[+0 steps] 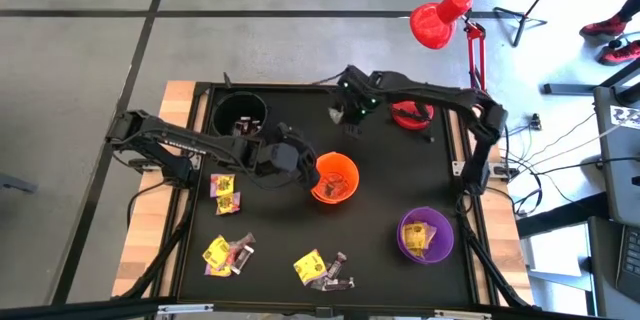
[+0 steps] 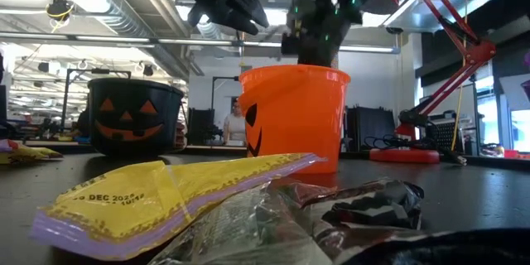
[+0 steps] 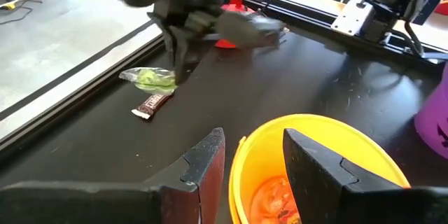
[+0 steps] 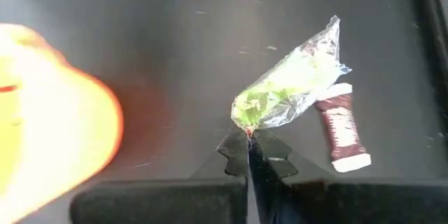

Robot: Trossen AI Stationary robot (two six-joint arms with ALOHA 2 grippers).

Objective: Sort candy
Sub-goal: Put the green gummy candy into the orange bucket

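While I am reading "DEC 2024" on a yellow wrapper (image 2: 157, 203) lying on the black worktop (image 1: 400, 175), my right tool (image 4: 248, 145) is clenching a green candy (image 4: 280, 94) beside a brown candy (image 4: 341, 129); my left tool (image 3: 248, 157) is hovering released over the orange cup (image 1: 335, 178), in a workshop room.

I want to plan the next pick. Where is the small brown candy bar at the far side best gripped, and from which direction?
Grip the brown candy bar across its narrow middle, coming straight down. It lies flat on the black table, so only its long edges offer hold. The right hand, shut on the green clear-wrapped candy, lies right beside it.
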